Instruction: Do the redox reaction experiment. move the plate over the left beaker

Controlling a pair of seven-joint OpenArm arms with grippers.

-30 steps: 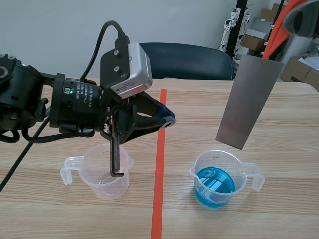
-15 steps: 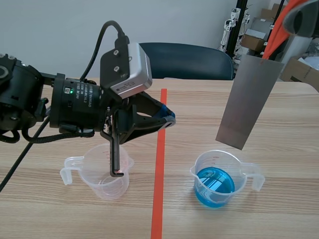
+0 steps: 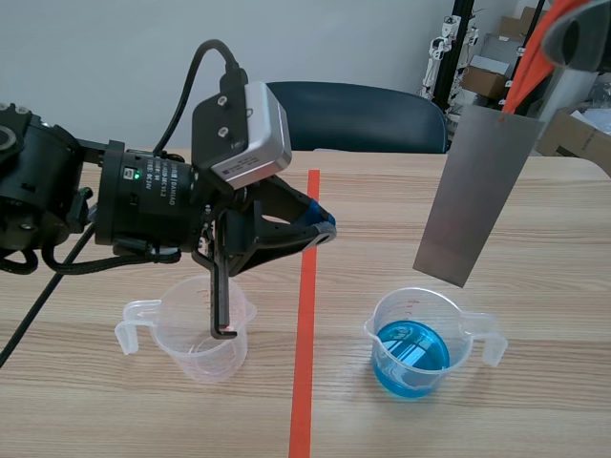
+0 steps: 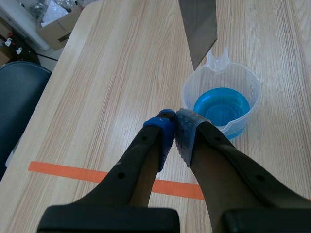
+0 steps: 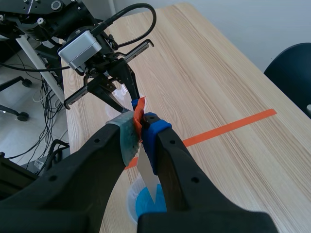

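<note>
A grey metal plate [image 3: 474, 196] hangs tilted from my right gripper [image 3: 558, 57], which is shut on the orange strip at its top at the scene's upper right. Its lower corner is just above the far rim of the right beaker [image 3: 412, 345], which holds blue liquid. In the right wrist view the plate [image 5: 148, 179] hangs between the fingers over that beaker [image 5: 141, 206]. The left beaker [image 3: 196, 329] is clear and looks empty. My left gripper [image 3: 325, 229] is shut on nothing, level above that beaker's right side. The left wrist view shows the plate [image 4: 198, 26] above the blue beaker [image 4: 222, 104].
An orange tape line [image 3: 305, 324] runs between the two beakers. A black bar of the left gripper's body [image 3: 221, 286] hangs down over the left beaker. A dark blue chair [image 3: 363, 114] stands behind the table, with boxes [image 3: 582, 134] at the back right.
</note>
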